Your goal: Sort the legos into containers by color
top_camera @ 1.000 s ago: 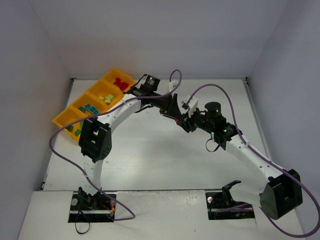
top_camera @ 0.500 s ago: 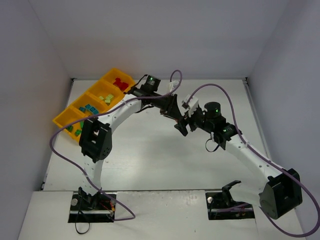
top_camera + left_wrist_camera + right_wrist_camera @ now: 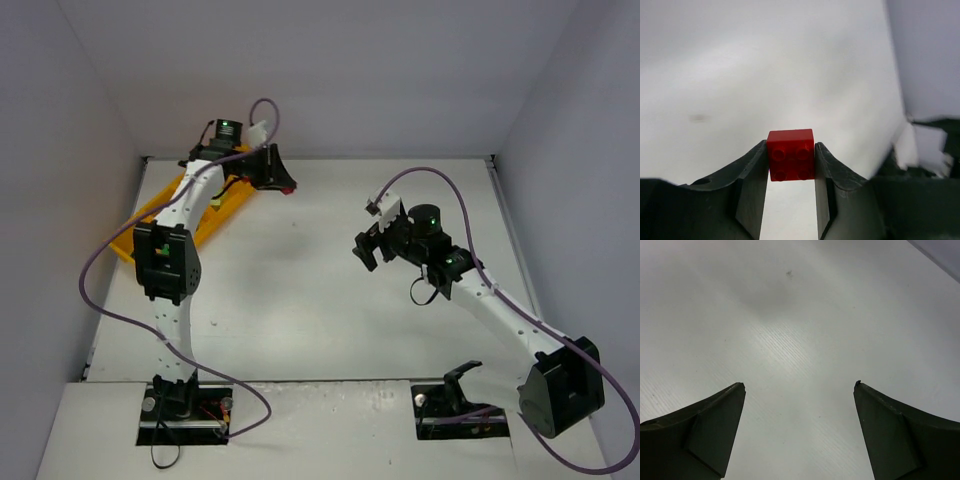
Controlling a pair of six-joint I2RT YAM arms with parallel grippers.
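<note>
A red two-by-two lego [image 3: 790, 155] sits clamped between the fingertips of my left gripper [image 3: 790, 152], which is shut on it. Seen from above, that gripper [image 3: 281, 178] hangs at the back left beside the far end of the orange-yellow tray of containers [image 3: 228, 205], the red lego [image 3: 289, 187] showing at its tip. The left arm covers most of the tray, so most of the legos in it are hidden. My right gripper [image 3: 364, 250] is over the middle of the table. Its jaws stand wide open [image 3: 799, 385] with only bare tabletop between them.
White walls enclose the table on the left, back and right. A purple cable [image 3: 100, 290] loops off the left arm, another [image 3: 430, 175] off the right arm. Part of the right arm [image 3: 935, 145] shows at the right edge of the left wrist view.
The two grippers were together at mid-table. The right gripper opened and drew back slightly. The left arm swung away to the back left by the tray, carrying the red lego.
</note>
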